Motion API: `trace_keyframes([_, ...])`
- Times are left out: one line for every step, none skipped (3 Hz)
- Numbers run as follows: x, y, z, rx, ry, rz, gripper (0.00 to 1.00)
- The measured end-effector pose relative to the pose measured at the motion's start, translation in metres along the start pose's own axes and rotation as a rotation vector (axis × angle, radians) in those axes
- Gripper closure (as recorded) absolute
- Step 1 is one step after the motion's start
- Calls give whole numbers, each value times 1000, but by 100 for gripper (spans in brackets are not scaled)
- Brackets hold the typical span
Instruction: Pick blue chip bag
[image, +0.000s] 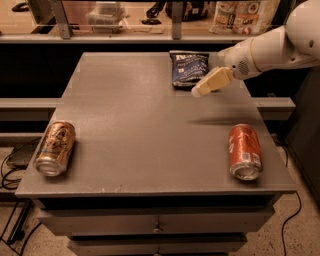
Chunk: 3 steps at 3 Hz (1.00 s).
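Observation:
The blue chip bag (188, 68) lies flat at the far side of the grey table (150, 125), dark navy with white lettering. My gripper (198, 91) comes in from the right on a white arm and hovers above the table at the bag's near right corner, its cream fingers (212, 81) pointing down and left. It holds nothing.
A brown-gold can (55, 148) lies on its side at the near left. A red can (245, 151) lies on its side at the near right. A large pale printed bag (244, 16) and other items stand on the shelf behind the table.

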<state>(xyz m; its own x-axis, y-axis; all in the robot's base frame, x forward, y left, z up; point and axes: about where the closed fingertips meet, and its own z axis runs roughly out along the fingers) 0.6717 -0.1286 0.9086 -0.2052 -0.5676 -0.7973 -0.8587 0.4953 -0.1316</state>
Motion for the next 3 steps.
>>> trace_keyframes([6,-11,28,30,1,34,0])
trace_keyframes([7,-34,56,95,-4,50,0])
trace_keyframes([12,-55,78,143,-7,73,0])
